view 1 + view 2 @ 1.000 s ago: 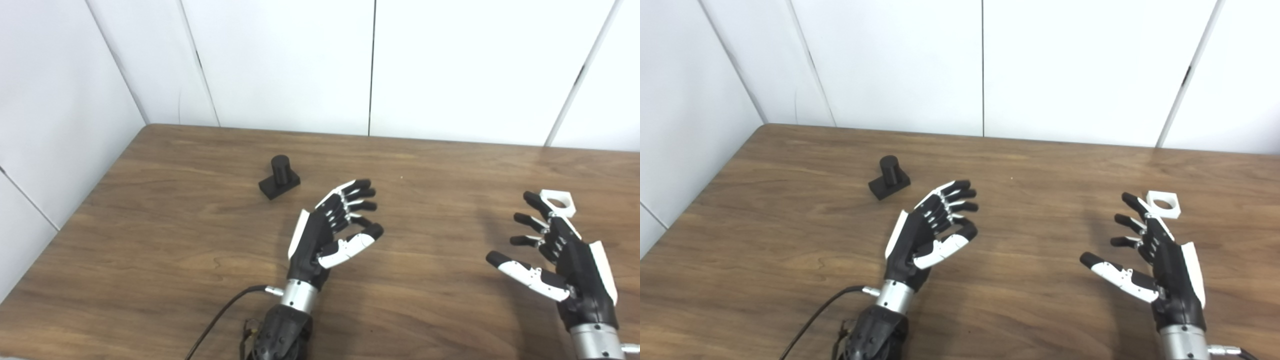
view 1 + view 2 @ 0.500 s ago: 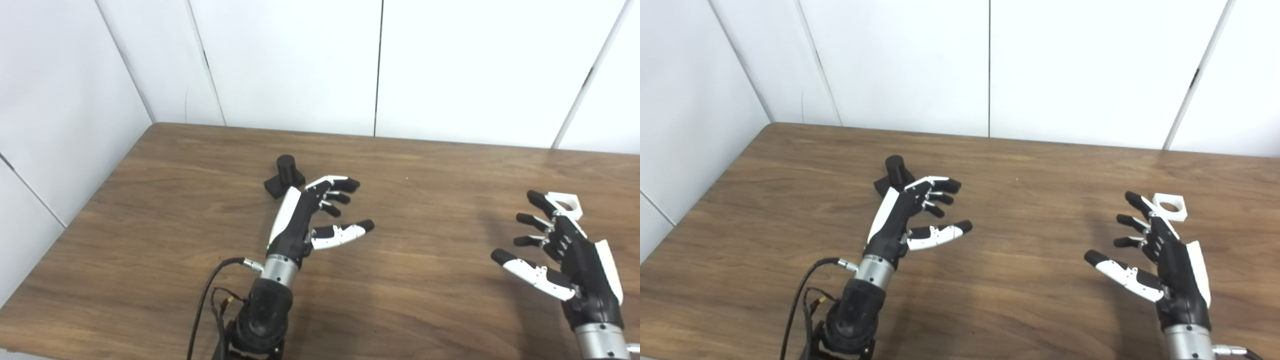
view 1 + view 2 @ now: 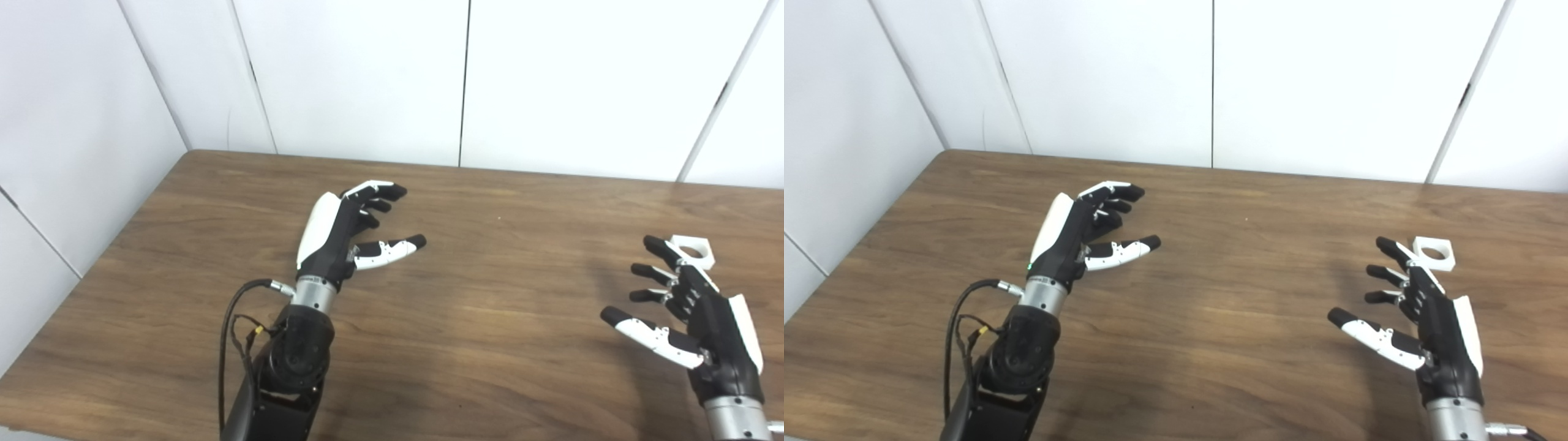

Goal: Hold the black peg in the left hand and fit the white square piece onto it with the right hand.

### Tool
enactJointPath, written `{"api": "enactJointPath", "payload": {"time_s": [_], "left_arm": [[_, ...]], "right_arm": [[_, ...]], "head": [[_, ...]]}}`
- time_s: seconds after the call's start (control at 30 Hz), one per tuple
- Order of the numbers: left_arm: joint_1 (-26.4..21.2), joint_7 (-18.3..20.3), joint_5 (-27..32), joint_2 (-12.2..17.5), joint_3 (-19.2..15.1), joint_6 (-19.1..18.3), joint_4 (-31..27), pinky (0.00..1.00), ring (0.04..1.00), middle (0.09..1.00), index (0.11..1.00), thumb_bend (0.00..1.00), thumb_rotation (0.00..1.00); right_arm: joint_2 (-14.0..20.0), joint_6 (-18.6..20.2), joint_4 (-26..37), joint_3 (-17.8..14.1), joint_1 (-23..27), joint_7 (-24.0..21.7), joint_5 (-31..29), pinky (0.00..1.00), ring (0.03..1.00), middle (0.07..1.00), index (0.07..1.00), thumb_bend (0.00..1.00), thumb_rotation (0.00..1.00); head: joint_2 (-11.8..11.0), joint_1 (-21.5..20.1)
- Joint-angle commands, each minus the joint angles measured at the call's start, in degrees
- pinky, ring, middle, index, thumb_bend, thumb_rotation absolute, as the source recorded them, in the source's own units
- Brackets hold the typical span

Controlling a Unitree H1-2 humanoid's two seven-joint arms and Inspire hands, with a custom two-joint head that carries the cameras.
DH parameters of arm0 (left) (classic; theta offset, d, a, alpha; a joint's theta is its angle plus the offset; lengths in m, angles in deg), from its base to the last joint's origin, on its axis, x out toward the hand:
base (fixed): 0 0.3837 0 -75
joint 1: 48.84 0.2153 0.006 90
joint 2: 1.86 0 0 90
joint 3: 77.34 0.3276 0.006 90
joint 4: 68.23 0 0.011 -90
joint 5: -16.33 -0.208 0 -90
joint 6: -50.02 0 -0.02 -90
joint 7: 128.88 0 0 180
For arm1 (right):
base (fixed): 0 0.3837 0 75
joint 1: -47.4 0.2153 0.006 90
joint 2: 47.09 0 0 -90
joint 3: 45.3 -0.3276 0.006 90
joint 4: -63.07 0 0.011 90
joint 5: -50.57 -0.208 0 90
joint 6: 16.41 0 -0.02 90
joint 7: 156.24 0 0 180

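The black peg cannot be seen in either view; the left hand (image 3: pixel 340 229) is over the far left part of the wooden table (image 3: pixel 490 318), its white back turned to the cameras, fingers spread and thumb stretched out to the right, with nothing visibly held. The white square piece (image 3: pixel 1434 253), with a round hole through it, lies flat on the table near the right edge. The right hand (image 3: pixel 1421 312) is just in front of it, fingers splayed apart and empty, its topmost fingertip (image 3: pixel 1383 243) overlapping the piece's left corner in the pictures; contact cannot be told
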Motion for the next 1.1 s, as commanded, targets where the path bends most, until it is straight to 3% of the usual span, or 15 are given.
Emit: {"api": "enactJointPath", "payload": {"time_s": [0.0, 0.27, 0.6, 0.8, 1.07], "left_arm": [[-3.6, -1.0, -2.5, 1.8, -0.5, 0.0, -2.2, 0.57, 0.684, 0.731, 0.692, 0.73, 0.21], [-7.7, -0.3, -7.5, 6.6, -1.3, -3.1, -0.7, 0.56, 0.712, 0.761, 0.706, 0.73, 0.26], [-10.0, -1.7, -13.2, 10.1, -0.9, -3.3, 2.2, 0.56, 0.731, 0.774, 0.688, 0.76, 0.26], [-12.1, -0.2, -18.9, 11.6, 0.5, -6.7, 5.2, 0.63, 0.812, 0.839, 0.705, 0.75, 0.35], [-15.0, 3.0, -24.3, 11.9, 2.5, -13.2, 9.5, 0.78, 0.869, 0.875, 0.732, 0.85, 0.36]], "right_arm": [[0.0, -0.7, 1.2, -0.1, 1.8, 0.0, 0.1, 0.60, 0.774, 0.893, 0.829, 0.77, 0.24], [0.1, -0.4, 1.7, 0.0, 1.5, -0.4, -0.4, 0.64, 0.788, 0.902, 0.839, 0.75, 0.20], [0.1, -0.4, 1.9, -0.2, 1.5, -0.3, -0.7, 0.64, 0.798, 0.896, 0.838, 0.74, 0.18], [-0.1, 0.4, 2.5, -0.1, 1.4, -0.2, -0.2, 0.64, 0.789, 0.895, 0.835, 0.75, 0.19], [-0.1, 0.5, 3.1, 0.4, 1.6, -0.2, 0.2, 0.64, 0.788, 0.895, 0.839, 0.74, 0.17]], "head": [[0.1, 0.0], [0.1, 0.3], [0.3, 0.3], [0.4, 0.4], [0.5, 0.2]]}}
